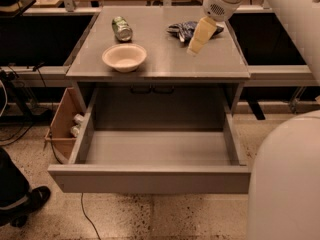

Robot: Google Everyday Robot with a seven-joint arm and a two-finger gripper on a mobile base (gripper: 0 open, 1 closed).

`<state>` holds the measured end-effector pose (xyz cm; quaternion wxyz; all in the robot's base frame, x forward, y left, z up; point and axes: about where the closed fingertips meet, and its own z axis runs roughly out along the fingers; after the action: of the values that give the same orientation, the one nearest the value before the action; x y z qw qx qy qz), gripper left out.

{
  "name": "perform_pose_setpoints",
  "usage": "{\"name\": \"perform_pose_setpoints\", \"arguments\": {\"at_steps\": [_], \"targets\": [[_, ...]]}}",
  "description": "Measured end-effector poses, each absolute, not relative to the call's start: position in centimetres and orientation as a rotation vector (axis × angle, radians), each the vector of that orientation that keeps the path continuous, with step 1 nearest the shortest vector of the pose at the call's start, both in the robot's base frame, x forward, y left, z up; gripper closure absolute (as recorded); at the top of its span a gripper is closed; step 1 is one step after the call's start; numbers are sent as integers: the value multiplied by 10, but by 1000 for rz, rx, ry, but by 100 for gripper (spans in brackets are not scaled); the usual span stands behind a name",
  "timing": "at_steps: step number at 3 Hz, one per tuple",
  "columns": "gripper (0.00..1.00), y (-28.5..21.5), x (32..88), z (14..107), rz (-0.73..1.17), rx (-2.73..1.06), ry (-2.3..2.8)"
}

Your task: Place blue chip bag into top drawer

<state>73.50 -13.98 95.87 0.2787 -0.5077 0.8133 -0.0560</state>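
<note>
End effector (195, 47) partly hides blue chip bag (180, 30).

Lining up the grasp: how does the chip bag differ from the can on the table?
The chip bag is dark blue, crumpled and low; the can is green and silver, smooth and round. The bag lies at the back right, the can at the back left, behind the bowl. The pincer hovers at the bag, well away from the can. Both rest on the table, neither in the open drawer.
</note>
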Motion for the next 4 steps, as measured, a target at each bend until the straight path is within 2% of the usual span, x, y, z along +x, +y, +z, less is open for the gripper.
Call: {"name": "perform_pose_setpoints", "arguments": {"at_steps": [1, 4], "targets": [[0, -135, 744, 956, -117, -1310, 2170], [0, -105, 853, 926, 116, -766, 2175]]}}
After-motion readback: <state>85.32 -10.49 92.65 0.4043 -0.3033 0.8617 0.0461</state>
